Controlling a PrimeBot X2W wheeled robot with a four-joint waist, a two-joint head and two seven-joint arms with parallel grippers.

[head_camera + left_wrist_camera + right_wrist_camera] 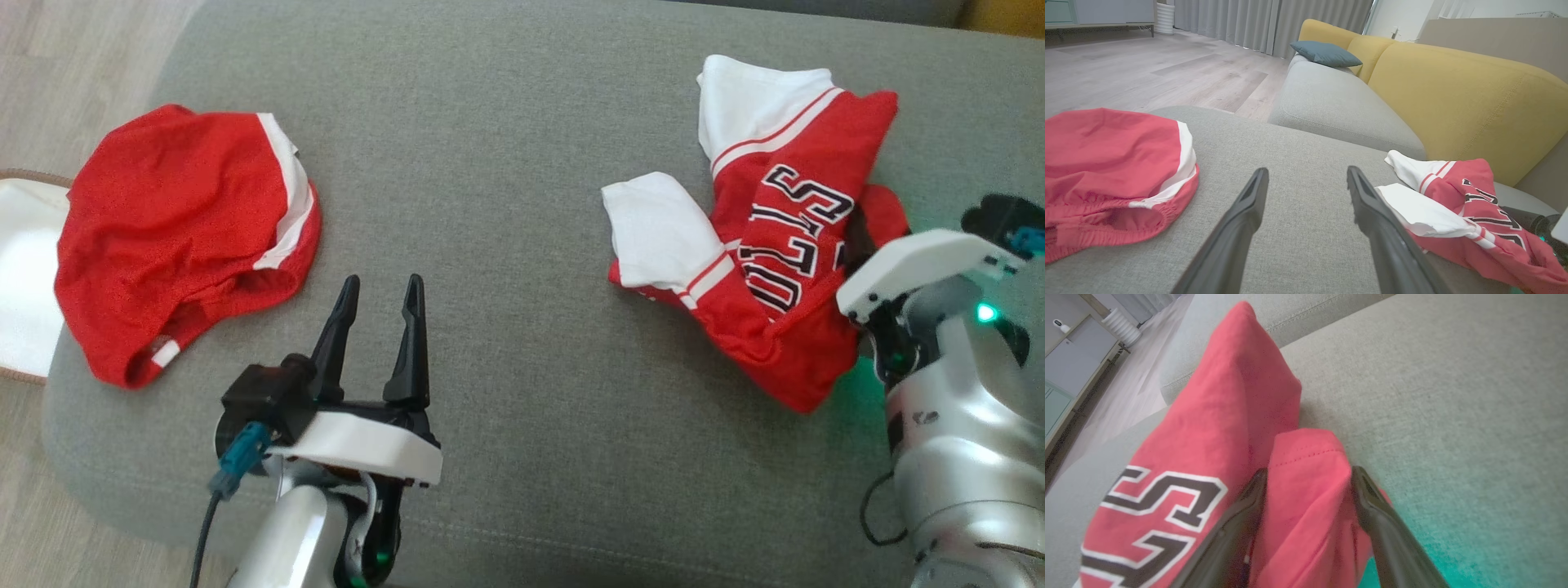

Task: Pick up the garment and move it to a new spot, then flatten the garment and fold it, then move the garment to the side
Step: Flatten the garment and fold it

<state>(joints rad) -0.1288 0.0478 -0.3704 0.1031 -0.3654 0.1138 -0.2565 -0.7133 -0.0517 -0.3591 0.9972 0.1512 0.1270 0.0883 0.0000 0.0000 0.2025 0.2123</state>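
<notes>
Right gripper (1308, 473), spread astride a red fold at three o'clock on the jersey (784, 245), should pinch deep before lifting.

red-white lettered jersey (784, 245), red shorts (171, 220), grey sofa (506, 163)

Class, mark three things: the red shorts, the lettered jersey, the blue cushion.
red shorts (175, 229): head view, middle of the red panel.
lettered jersey (804, 237): head view, on the black lettering.
blue cushion (1326, 54): left wrist view, centre of its top face.
</notes>
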